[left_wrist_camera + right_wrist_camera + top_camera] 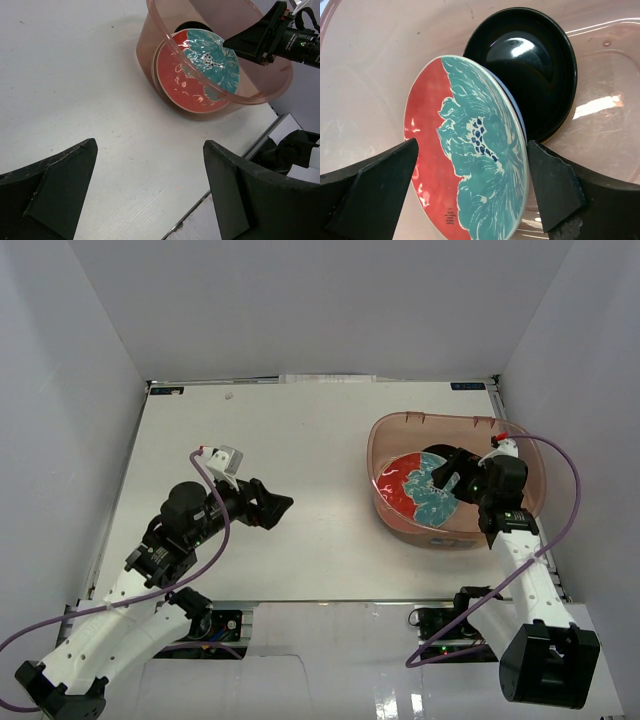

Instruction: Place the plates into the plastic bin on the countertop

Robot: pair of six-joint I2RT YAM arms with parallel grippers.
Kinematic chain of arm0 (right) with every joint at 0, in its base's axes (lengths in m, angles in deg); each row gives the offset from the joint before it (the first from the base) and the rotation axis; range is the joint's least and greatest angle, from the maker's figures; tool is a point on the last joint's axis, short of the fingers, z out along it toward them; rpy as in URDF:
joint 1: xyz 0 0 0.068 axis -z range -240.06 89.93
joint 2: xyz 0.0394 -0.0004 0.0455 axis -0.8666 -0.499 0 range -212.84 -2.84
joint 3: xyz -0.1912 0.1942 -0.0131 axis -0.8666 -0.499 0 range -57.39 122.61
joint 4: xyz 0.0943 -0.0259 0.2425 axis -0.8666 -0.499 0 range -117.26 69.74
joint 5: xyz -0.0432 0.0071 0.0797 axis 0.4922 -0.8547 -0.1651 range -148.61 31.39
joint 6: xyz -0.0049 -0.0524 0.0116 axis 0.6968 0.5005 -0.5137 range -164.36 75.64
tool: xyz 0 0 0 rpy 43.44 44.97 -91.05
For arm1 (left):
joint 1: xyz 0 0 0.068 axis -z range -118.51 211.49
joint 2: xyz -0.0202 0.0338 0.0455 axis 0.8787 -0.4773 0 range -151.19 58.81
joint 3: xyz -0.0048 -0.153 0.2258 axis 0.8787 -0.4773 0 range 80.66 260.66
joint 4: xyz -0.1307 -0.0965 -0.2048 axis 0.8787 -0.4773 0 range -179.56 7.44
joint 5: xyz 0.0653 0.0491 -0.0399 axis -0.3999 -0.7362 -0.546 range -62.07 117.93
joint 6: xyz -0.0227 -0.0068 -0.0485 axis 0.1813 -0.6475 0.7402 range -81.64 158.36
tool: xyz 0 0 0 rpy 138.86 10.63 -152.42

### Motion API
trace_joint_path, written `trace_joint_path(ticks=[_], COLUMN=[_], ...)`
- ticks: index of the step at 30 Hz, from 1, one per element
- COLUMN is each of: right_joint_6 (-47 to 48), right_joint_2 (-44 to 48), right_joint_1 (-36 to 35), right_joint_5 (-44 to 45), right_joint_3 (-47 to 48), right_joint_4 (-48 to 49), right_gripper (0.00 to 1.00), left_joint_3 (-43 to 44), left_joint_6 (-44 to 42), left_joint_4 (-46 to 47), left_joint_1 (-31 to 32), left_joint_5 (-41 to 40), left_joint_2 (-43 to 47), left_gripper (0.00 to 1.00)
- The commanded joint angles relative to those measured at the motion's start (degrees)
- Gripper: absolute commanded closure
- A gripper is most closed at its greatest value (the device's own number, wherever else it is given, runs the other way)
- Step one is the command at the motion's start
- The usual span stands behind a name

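Wide open, empty: right jaws over a red-and-teal round plate (470, 165) leaning on a black plate (530, 60) in the translucent pink plastic bin (440, 418), left jaws over open white table (300, 440).

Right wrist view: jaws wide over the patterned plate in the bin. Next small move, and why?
Probably lift the right gripper straight up out of the plastic bin. Its jaws stand wide, and the red-and-teal plate already lies inside, leaning on the black plate, so nothing is left to hold there.
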Motion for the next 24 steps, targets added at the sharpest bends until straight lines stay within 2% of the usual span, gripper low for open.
trace_joint_path(ticks=[1,2,9,14,17,18,21,24], right_joint_6=[-0.3,-0.3,-1.8,0.2,-0.4,-0.8,-3.0,-3.6], right_joint_2=[0.6,1.1,9.8,17.4,27.7,30.0,39.4,44.1], right_joint_1=[0.1,0.1,0.1,0.1,0.1,0.1,0.1,-0.1], right_joint_5=[1.3,1.4,3.9,-0.5,-3.6,-5.2,-7.0,-7.6], right_joint_3=[3.1,3.7,8.8,12.6,13.0,12.8,10.4,8.9], right_joint_4=[2.1,1.6,-3.1,-9.6,-13.9,-14.2,-12.8,-13.1], right_gripper=[0.05,0.1,0.1,0.1,0.1,0.1,0.1,0.1], left_joint_3=[-0.4,-0.4,-0.4,-0.5,-2.4,-3.4,-4.0,-3.4], left_joint_6=[-1.0,-1.0,-0.9,-0.5,0.7,1.2,1.8,2.0], left_joint_4=[1.2,1.2,1.3,1.7,4.0,4.9,5.2,3.0], left_joint_1=[0.1,0.1,-0.1,-0.2,-0.1,-0.2,-0.2,-0.2], left_joint_5=[0.9,0.9,0.7,-0.1,-2.7,-3.8,-6.6,-7.0], left_joint_2=[0.4,0.2,0.6,3.6,11.5,16.1,22.4,24.5], left_gripper=[0.02,0.02,0.02,0.02,0.02,0.02,0.02,0.02])
